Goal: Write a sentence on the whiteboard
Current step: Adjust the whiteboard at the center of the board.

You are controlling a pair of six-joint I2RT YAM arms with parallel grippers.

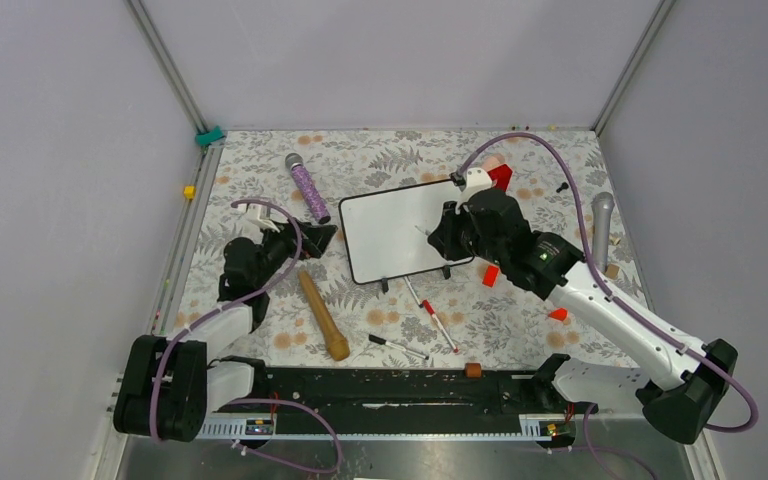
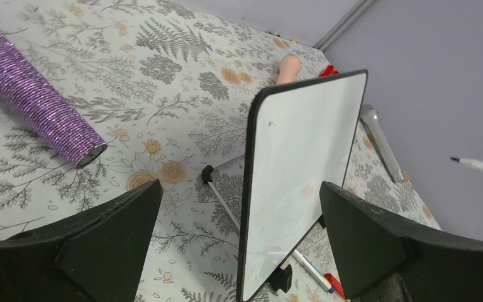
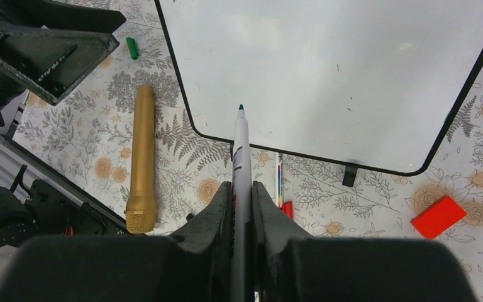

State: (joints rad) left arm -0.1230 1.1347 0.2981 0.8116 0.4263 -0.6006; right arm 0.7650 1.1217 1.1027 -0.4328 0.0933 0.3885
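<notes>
The whiteboard (image 1: 400, 230) stands tilted on two black feet at mid-table, its white face blank. No green sentence shows on it in any view. My right gripper (image 1: 438, 238) is shut on a white marker (image 3: 241, 157), whose green tip hovers over the board's middle; I cannot tell whether it touches. My left gripper (image 1: 318, 238) is open and empty, just left of the board's left edge and apart from it. In the left wrist view the board (image 2: 302, 163) stands ahead between the open fingers (image 2: 126, 226), and the marker (image 2: 481, 165) shows at far right.
A purple microphone (image 1: 308, 190) lies behind the left gripper, a gold one (image 1: 322, 315) in front of it, a grey one (image 1: 601, 225) at the right. Three pens (image 1: 438, 320) lie before the board. Red blocks (image 1: 490, 275) sit by the right arm. A green cap (image 3: 132, 48) lies left of the board.
</notes>
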